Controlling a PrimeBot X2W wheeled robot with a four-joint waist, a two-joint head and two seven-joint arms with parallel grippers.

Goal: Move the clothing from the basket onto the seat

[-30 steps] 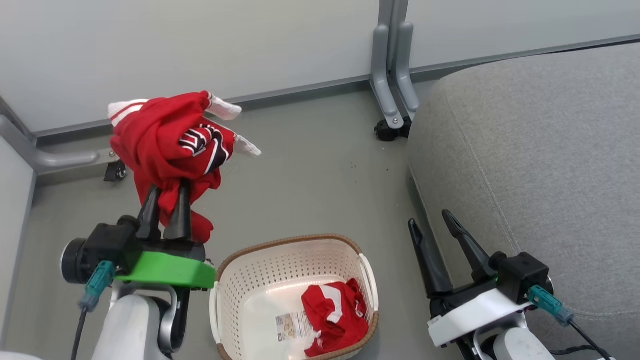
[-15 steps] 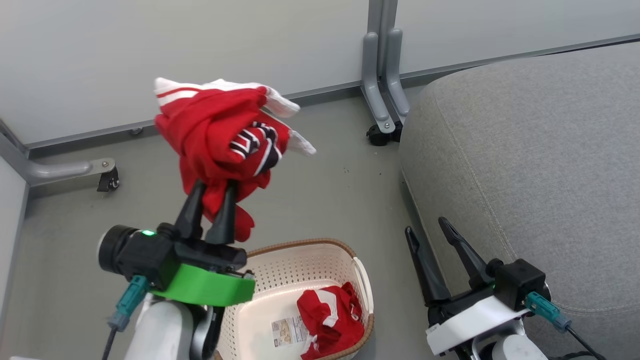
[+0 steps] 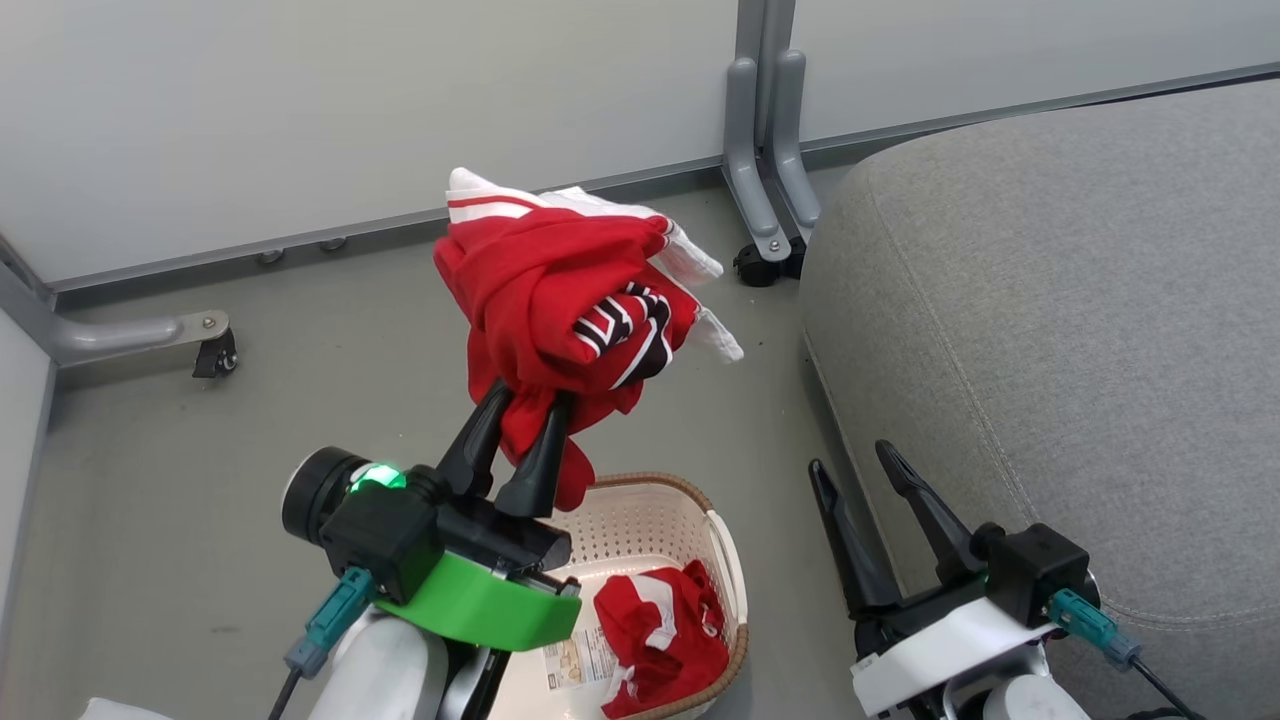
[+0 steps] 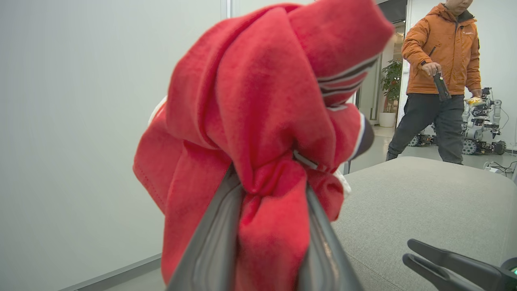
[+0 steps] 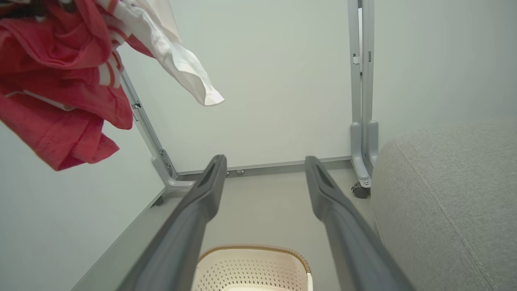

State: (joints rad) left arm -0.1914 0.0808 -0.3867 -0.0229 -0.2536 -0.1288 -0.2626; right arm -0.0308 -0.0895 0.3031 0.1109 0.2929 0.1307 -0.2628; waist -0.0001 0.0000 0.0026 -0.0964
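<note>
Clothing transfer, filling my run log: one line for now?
left gripper shut on red garment | right gripper open beside seat | second garment in basket

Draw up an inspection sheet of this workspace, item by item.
Surface: grey floor, smooth.
Job's things: held red garment is lifted above the floor, between basket and partition; second red garment lies in the basket; no clothing on the visible part of the seat.
Clutter: nothing seen.
Pincers: left pincer shut on the held red garment; right pincer open and empty, beside the seat.
Cables: left teal plug and right teal plug, each with a black lead.
Surroundings: pale partition on grey caster feet; person in an orange jacket beyond the seat, near another robot.
</note>
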